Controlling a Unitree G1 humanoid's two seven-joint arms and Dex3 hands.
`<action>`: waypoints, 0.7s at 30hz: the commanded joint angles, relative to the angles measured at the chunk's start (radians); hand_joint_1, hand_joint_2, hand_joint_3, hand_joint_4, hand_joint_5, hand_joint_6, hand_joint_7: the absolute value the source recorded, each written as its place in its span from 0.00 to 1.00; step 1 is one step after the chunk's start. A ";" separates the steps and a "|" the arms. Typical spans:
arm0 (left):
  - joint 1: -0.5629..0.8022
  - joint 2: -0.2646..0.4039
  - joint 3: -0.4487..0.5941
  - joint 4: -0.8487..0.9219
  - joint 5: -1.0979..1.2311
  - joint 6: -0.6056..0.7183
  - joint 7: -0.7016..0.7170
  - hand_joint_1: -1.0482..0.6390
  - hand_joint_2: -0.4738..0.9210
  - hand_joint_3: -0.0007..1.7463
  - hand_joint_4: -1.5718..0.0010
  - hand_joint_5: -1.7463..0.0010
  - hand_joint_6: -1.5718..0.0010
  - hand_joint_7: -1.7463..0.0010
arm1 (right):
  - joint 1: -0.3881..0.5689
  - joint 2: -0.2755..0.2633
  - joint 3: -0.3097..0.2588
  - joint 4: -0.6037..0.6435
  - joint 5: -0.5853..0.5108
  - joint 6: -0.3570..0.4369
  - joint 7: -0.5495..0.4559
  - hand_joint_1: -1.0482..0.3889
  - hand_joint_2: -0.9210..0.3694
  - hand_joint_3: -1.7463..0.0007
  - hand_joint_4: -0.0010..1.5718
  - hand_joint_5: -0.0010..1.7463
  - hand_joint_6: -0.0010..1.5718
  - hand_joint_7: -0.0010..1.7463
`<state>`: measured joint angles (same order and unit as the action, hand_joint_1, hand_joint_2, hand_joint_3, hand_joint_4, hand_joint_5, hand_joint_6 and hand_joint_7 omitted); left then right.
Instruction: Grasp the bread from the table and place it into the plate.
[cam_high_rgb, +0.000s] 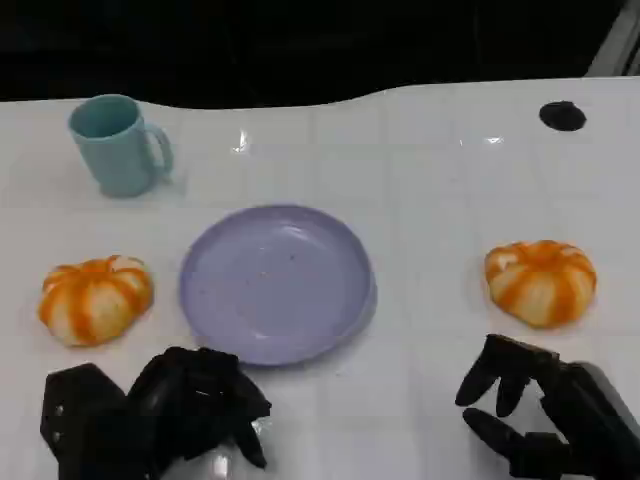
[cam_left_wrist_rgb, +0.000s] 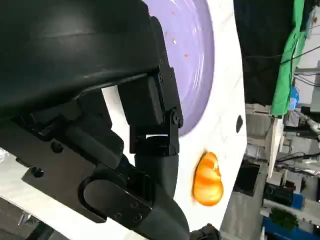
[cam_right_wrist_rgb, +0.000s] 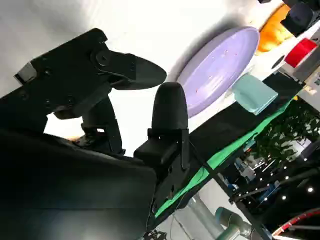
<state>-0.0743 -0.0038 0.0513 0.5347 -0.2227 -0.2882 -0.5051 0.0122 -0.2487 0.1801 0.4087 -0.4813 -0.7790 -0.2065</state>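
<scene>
Nearest the camera, left hand (cam_high_rgb: 190, 410) at the table's front edge, black fingers curled inward with nothing between them, parked just in front of the plate's near rim, presumably as a rest pose clear of the work area; right hand (cam_high_rgb: 530, 410) at the front right, fingers closed and empty, pointing left across the table's front, the bread just beyond, judged as readiness for a reach. Farther in, shallow round lavender plastic plate (cam_high_rgb: 275, 283) at table centre, empty apart from a few specks, set between the two rolls so that either hand could deliver into it. Level with the plate, two round orange-and-white striped bread rolls: left bread roll (cam_high_rgb: 95, 298) on the bare white table (cam_high_rgb: 420, 180), near the plate's left rim but apart from it; right bread roll (cam_high_rgb: 541, 281) well to the plate's right, close beyond the closed right hand and untouched, likely the nearer candidate for the grasp. Neither roll yet lifted or on the plate, task judged at its start. Farther back, pale teal plastic mug with side handle (cam_high_rgb: 118, 145), upright, behind and left of the plate, no evident part in the task. Farthest, small round black mark (cam_high_rgb: 562, 116) near the table's back right edge. Count: two hands, two rolls, one plate, one mug, one black mark
</scene>
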 joint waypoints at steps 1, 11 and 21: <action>-0.009 0.015 0.007 0.008 -0.004 -0.011 -0.007 0.00 0.91 0.00 0.01 0.52 0.00 0.70 | -0.003 -0.011 0.001 0.010 -0.002 -0.012 -0.009 0.46 0.24 0.54 0.37 1.00 0.34 0.83; -0.003 0.015 0.007 -0.008 -0.005 0.008 0.002 0.00 0.91 0.00 0.01 0.51 0.00 0.70 | -0.003 -0.011 0.001 0.009 -0.007 -0.011 -0.012 0.46 0.23 0.54 0.37 1.00 0.34 0.83; -0.005 0.017 0.010 -0.001 -0.009 -0.003 -0.008 0.00 0.91 0.00 0.01 0.51 0.00 0.70 | -0.005 -0.009 0.001 0.016 -0.006 -0.017 -0.013 0.46 0.23 0.54 0.37 1.00 0.34 0.83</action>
<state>-0.0770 -0.0020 0.0521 0.5357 -0.2226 -0.2866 -0.5050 0.0091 -0.2487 0.1815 0.4182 -0.4930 -0.7873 -0.2123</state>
